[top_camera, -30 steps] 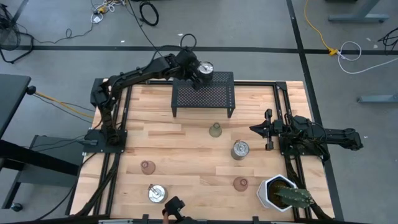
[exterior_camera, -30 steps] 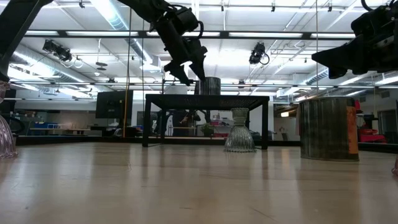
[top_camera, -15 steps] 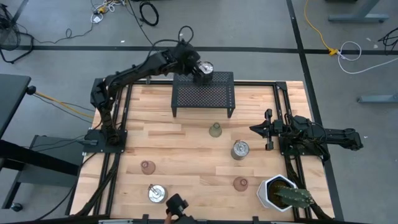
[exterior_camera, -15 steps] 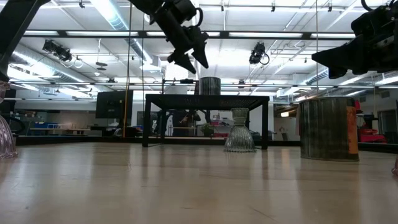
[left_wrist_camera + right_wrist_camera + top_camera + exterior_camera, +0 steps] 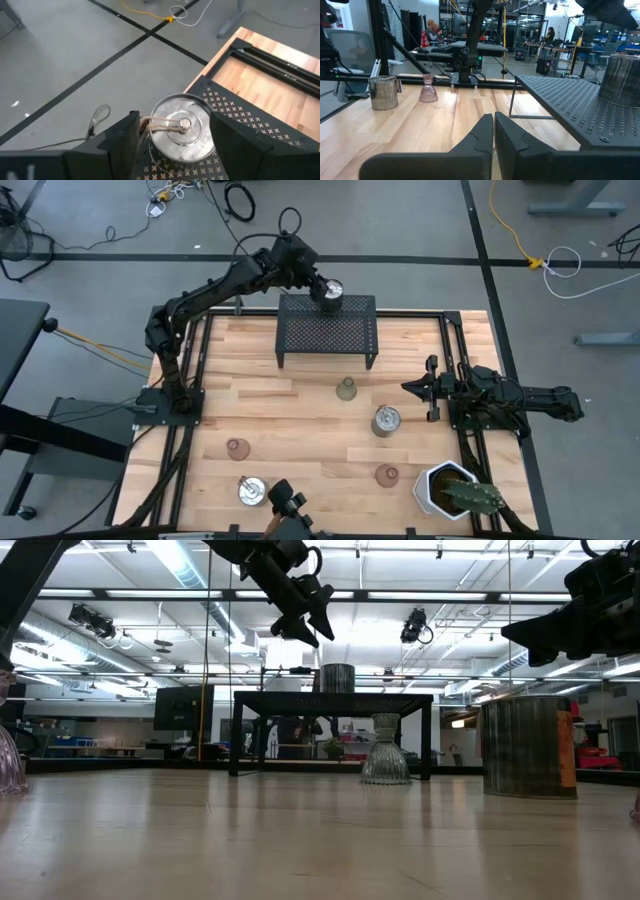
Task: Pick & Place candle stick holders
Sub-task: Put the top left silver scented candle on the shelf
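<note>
Left end effector (image 5: 312,622) above racked silvery holder (image 5: 330,290) (fingers parted)

one holder (image 5: 330,289) on rack (image 5: 327,335), five on table (image 5: 300,440)

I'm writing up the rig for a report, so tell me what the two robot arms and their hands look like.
Both arms are dark, almost black, built of jointed segments. The left arm has a thin black cable looping above its wrist. The left hand and right hand each end in two flat, dark, angular fingers. No markings are legible on either.
</note>
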`<state>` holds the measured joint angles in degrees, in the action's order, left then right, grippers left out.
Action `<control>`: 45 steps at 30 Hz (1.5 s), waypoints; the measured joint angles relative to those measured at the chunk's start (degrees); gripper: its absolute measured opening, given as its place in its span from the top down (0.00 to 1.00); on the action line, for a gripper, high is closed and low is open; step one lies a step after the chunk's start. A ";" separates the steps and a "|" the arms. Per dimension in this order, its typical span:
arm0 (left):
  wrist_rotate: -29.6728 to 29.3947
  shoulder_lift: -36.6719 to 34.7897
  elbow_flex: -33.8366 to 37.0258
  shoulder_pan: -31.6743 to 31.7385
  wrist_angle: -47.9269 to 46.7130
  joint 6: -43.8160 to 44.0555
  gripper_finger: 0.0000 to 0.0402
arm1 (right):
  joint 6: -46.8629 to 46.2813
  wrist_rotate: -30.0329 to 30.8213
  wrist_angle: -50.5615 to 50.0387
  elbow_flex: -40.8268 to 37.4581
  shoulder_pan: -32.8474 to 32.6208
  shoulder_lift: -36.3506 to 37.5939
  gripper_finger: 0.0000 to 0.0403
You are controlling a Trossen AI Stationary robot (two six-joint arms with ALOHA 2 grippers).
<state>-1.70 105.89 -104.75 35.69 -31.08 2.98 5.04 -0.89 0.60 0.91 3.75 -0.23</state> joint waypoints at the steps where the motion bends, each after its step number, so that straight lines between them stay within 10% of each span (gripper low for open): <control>1: 0.57 0.00 0.00 0.18 0.30 -0.43 0.42 | 0.00 0.00 0.00 0.02 0.00 0.00 0.95; 45: 5.49 4.42 0.17 1.44 0.34 -1.22 0.96 | -0.02 0.00 0.00 0.02 0.00 -0.02 0.95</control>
<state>3.79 110.30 -104.57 37.12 -30.74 1.76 5.02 -0.89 0.60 0.92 3.75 -0.25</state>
